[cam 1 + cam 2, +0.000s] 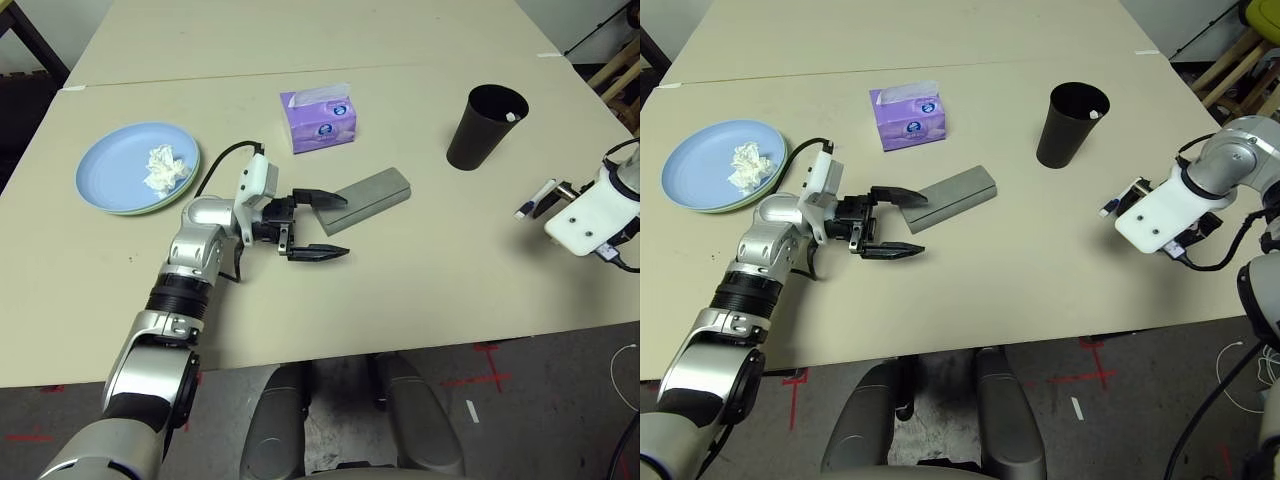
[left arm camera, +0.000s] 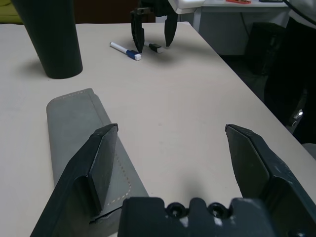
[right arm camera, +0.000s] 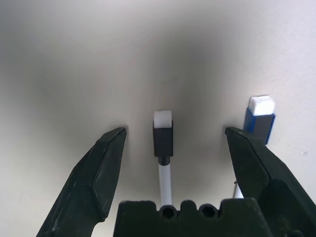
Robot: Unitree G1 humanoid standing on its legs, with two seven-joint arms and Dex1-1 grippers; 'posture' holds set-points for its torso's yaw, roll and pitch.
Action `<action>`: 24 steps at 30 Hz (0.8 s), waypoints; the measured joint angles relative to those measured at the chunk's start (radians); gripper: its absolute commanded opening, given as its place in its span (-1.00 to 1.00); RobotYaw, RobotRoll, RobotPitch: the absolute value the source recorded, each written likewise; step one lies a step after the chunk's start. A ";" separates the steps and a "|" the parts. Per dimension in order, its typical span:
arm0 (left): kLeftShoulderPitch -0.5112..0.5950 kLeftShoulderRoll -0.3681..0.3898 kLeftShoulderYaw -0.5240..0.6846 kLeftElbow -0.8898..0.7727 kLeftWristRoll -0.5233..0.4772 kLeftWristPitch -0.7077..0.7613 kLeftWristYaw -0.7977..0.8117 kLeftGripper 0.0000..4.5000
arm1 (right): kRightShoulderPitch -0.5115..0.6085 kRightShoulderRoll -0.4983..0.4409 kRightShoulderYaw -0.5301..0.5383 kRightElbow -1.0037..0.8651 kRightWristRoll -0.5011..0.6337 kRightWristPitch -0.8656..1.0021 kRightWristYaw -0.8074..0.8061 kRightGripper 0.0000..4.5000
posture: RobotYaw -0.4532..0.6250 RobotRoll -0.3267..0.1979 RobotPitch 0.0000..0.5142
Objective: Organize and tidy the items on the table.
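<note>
On the pale beige matte table (image 1: 420,250), the grey oblong glasses case (image 1: 368,200) lies slanted near the middle, in front of the purple tissue box (image 1: 320,120). Left gripper (image 1: 318,227) points level at its near end, fingers spread wide; one finger overlaps the case corner, the other sits beside it (not closed on anything). Light blue plate (image 1: 115,165) holds the small crumpled white tissue (image 1: 166,168), stacked on a pale green plate (image 1: 150,209) whose rim just peeks out. Right gripper (image 3: 173,136) hangs open over two marker-like pens (image 3: 163,133) to the right of the tall black cup (image 1: 484,126). Risk, as I judge it: closing askew on the case corner would pivot or shove it; the right fingers could roll the pens off the edge.
</note>
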 measured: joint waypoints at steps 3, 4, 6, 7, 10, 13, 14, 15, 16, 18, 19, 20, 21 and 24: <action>-0.001 0.000 0.000 0.001 0.004 -0.008 0.000 1.00 | 0.000 -0.001 0.001 0.000 -0.013 0.002 -0.013 0.82 | -0.05 0.25 0.03; -0.001 0.000 0.000 0.001 0.004 -0.010 0.000 1.00 | 0.000 -0.001 0.002 0.000 -0.019 0.002 -0.016 0.75 | -0.05 0.25 0.03; -0.002 0.000 0.000 0.001 0.005 -0.011 0.000 1.00 | 0.000 -0.001 0.006 0.000 -0.031 0.003 -0.025 0.40 | -0.05 0.25 0.03; -0.003 0.000 0.000 0.002 0.005 -0.012 0.000 1.00 | 0.000 -0.001 0.010 0.000 -0.038 0.003 -0.031 0.24 | -0.05 0.25 0.02; -0.007 0.000 0.000 0.003 0.005 -0.012 0.000 1.00 | 0.000 -0.001 0.015 0.000 -0.050 0.003 -0.037 -0.24 | -0.05 0.25 0.02; -0.013 0.000 0.000 0.003 0.005 -0.012 0.000 1.00 | 0.000 -0.001 0.016 0.000 -0.051 0.003 -0.036 -0.79 | -0.05 0.25 0.00; -0.013 0.000 0.000 0.003 0.005 -0.012 0.000 1.00 | -0.001 -0.001 0.016 0.000 -0.051 0.003 -0.035 -0.82 | -0.05 0.25 0.00; -0.014 0.000 0.000 0.004 0.005 -0.012 0.000 1.00 | -0.001 -0.001 0.016 0.000 -0.051 0.003 -0.034 -0.82 | -0.05 0.25 -0.01; -0.014 0.000 0.000 0.004 0.006 -0.012 0.000 1.00 | -0.001 -0.001 0.016 0.000 -0.051 0.003 -0.032 -0.82 | -0.05 0.25 -0.01; -0.014 0.000 0.000 0.006 0.006 -0.013 0.000 1.00 | -0.001 -0.001 0.016 0.001 -0.049 0.003 -0.023 -0.82 | -0.06 0.25 -0.03; -0.014 0.000 0.000 0.007 0.006 -0.013 0.000 1.00 | -0.001 -0.001 0.015 0.001 -0.047 0.003 -0.015 -0.82 | -0.06 0.25 -0.05; -0.015 0.000 0.000 0.008 0.006 -0.014 0.000 1.00 | -0.001 0.000 0.009 0.004 -0.034 0.003 0.005 -0.82 | -0.06 0.25 -0.06; -0.015 0.001 0.000 0.011 0.007 -0.016 0.000 1.00 | -0.003 0.003 -0.004 0.007 -0.013 0.004 0.031 -0.82 | -0.07 0.25 -0.06; -0.021 0.001 0.000 0.035 0.007 -0.021 0.000 1.00 | -0.013 0.015 -0.051 0.019 0.075 0.018 0.140 -0.82 | -0.08 0.25 -0.10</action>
